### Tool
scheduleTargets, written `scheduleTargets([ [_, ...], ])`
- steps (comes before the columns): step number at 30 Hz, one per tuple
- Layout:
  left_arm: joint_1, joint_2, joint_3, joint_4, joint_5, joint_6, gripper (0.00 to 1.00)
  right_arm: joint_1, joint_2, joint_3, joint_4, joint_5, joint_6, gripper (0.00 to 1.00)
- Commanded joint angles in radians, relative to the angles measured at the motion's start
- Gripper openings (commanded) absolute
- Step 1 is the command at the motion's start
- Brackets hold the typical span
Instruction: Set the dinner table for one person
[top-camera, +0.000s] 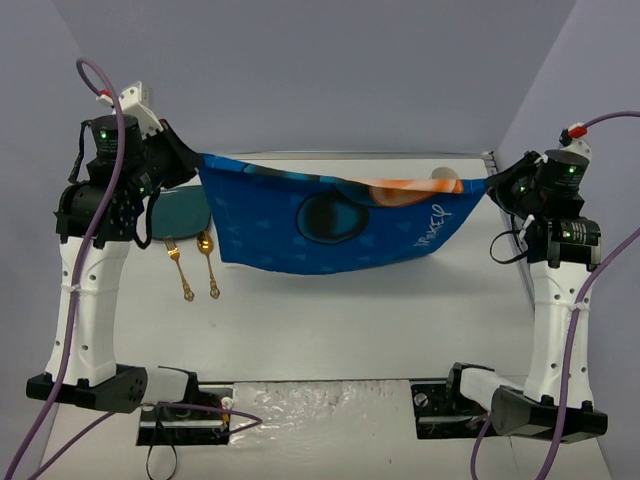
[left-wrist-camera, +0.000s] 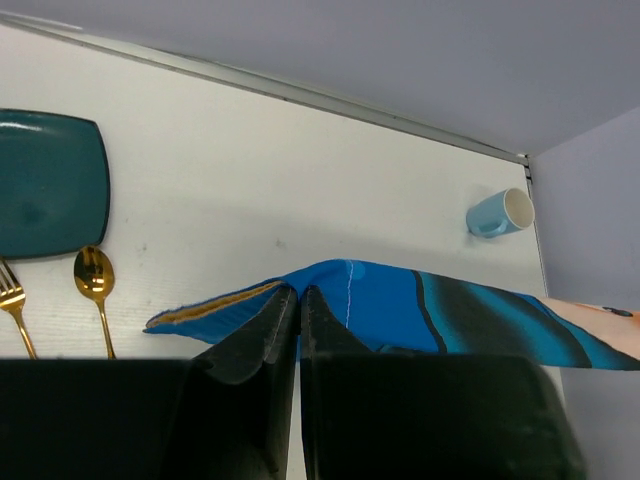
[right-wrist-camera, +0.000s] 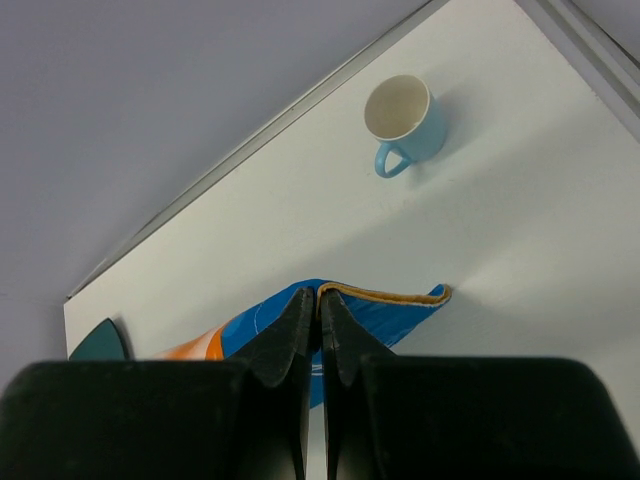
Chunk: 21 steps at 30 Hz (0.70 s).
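We hold placemat (top-camera: 330, 225) spread above surface (top-camera: 350, 320): left fingers (left-wrist-camera: 268, 335), right fingers (right-wrist-camera: 292, 335) clamped on opposite corners, likely so cloth lands flat beside plate (top-camera: 188, 211).

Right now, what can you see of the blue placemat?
The blue cloth placemat hangs stretched in the air, sagging mid-span over the dinner table. Print: dark round shape, orange patch, white lettering; tan edging. The left fingers pinch one end, the right fingers the other, both shut on it.
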Motion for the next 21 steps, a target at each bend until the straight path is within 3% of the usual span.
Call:
scheduleTargets([
  [1, 0.016, 0.094, 0.109, 0.091, 0.050, 0.044, 0.00, -0.002, 0.017, 0.053, 0.061, 0.051, -0.004, 0.00],
  [6, 0.018, 0.256, 0.250, 0.150, 0.175, 0.044, 0.00, -0.003, 0.054, 0.111, 0.064, 0.117, -0.020, 0.00],
  [14, 0.023, 0.572, 0.669, 0.220, 0.437, -0.046, 0.00, -0.004, 0.081, 0.222, 0.113, 0.220, -0.055, 0.00],
  [18, 0.031, 0.596, 0.664, 0.385, 0.586, -0.122, 0.00, -0.002, 0.037, 0.219, 0.143, 0.272, -0.111, 0.00],
  [21, 0.031, 0.520, 0.541, 0.485, 0.653, -0.092, 0.00, 0.015, -0.044, 0.152, 0.166, 0.317, -0.145, 0.00],
])
